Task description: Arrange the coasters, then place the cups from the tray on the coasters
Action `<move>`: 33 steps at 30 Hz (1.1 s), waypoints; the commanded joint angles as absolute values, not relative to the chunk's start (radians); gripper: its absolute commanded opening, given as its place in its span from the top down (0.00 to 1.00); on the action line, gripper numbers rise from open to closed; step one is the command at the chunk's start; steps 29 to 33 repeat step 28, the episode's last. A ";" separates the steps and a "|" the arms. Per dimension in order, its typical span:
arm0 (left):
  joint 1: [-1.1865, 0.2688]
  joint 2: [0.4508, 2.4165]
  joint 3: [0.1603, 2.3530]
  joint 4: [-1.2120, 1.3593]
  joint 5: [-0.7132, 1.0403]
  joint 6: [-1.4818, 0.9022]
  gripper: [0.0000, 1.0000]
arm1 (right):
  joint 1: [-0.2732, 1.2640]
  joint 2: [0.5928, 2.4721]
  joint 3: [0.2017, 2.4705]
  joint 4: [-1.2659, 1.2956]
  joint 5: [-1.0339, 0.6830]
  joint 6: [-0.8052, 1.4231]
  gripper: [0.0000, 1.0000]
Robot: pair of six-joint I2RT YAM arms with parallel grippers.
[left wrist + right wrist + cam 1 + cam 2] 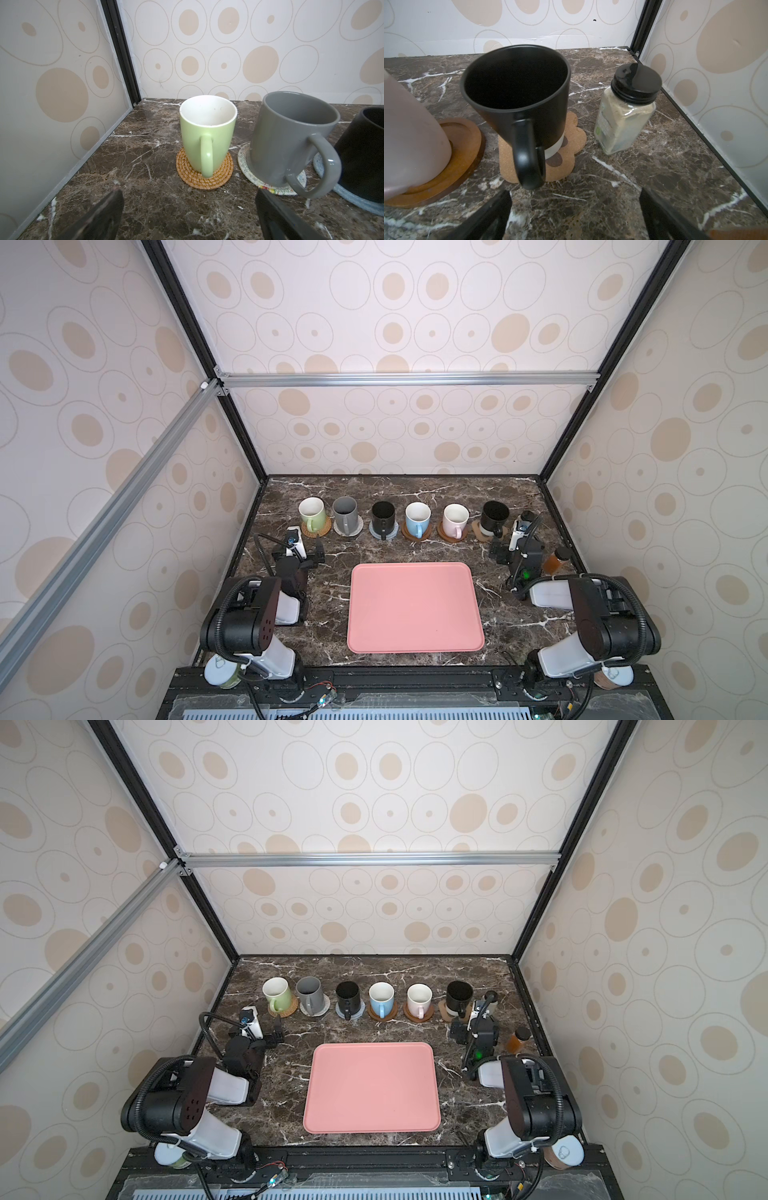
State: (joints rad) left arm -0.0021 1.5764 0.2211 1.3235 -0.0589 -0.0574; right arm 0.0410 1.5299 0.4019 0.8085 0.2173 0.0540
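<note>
In a top view, the tray (415,610) lies bare, and all six cups (417,516) stand on coasters (426,534) along the back of the bench (457,489).

Left wrist: the left fingers (99,218) are spread wide and empty, short of the green cup (207,133).

Right wrist: the right fingers (483,220) are likewise wide and empty, before the black cup (517,99).

The task looks done; back each arm straight out, clear of the cups.

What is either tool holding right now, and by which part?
Nothing. Left tool open, short of green mug; right tool open, short of black mug.
</note>
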 commanded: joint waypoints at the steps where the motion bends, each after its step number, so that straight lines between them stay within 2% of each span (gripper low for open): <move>1: -0.006 1.578 0.222 1.359 -0.068 -0.032 0.00 | 0.049 1.530 0.397 0.831 0.216 0.037 0.00; 33: -0.012 1.577 0.230 1.344 -0.066 -0.025 0.00 | 0.050 1.531 0.398 0.832 0.216 0.037 0.00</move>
